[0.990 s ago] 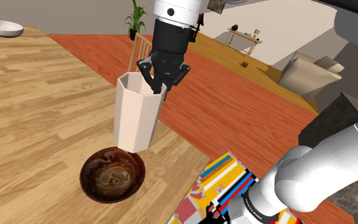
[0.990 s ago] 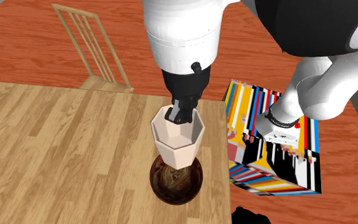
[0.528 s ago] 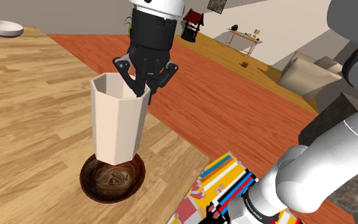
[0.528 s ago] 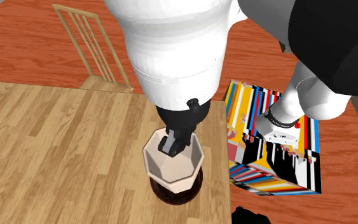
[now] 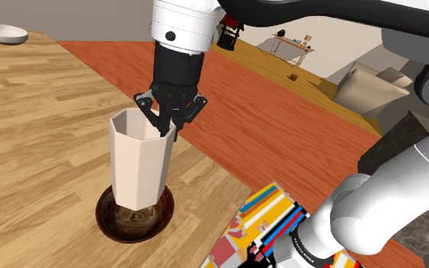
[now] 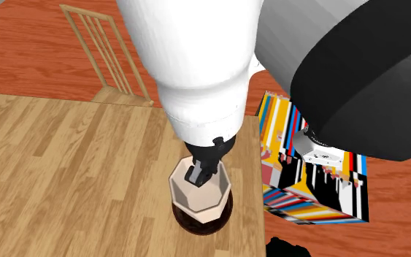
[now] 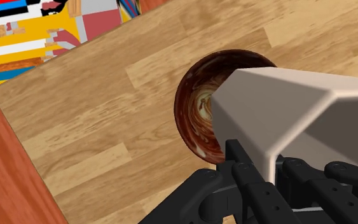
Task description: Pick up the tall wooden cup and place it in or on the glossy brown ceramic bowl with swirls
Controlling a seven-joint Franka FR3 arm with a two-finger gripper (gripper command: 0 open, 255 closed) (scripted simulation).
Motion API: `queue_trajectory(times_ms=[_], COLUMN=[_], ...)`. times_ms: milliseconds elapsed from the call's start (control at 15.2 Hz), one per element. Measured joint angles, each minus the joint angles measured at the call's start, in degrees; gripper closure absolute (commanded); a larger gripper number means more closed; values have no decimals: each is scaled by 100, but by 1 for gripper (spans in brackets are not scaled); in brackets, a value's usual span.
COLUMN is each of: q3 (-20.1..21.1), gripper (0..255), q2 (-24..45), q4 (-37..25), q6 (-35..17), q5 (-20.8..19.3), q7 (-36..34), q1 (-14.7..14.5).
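Cup: the tall pale cup (image 5: 140, 164) stands straight up, its bottom still just above the brown swirly bowl (image 5: 107, 219).
Gripper: the gripper (image 5: 167, 126) is closed on the cup's rim, one finger inside, one outside.
Why: I think holding the top keeps the cup straight, so it will sit in the bowl without tipping.
Arm: the white arm (image 5: 182, 23) hangs straight down above the bowl, pointing at the bench (image 5: 37, 145).
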State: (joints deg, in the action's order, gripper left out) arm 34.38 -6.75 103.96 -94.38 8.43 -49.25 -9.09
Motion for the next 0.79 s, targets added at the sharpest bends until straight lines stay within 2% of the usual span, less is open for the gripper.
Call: queue_trajectory(times_ms=[792], q3=[58], gripper=[255], q2=[58], q4=[858], q6=[-908], q5=[-1], q7=[38], q1=[-32])
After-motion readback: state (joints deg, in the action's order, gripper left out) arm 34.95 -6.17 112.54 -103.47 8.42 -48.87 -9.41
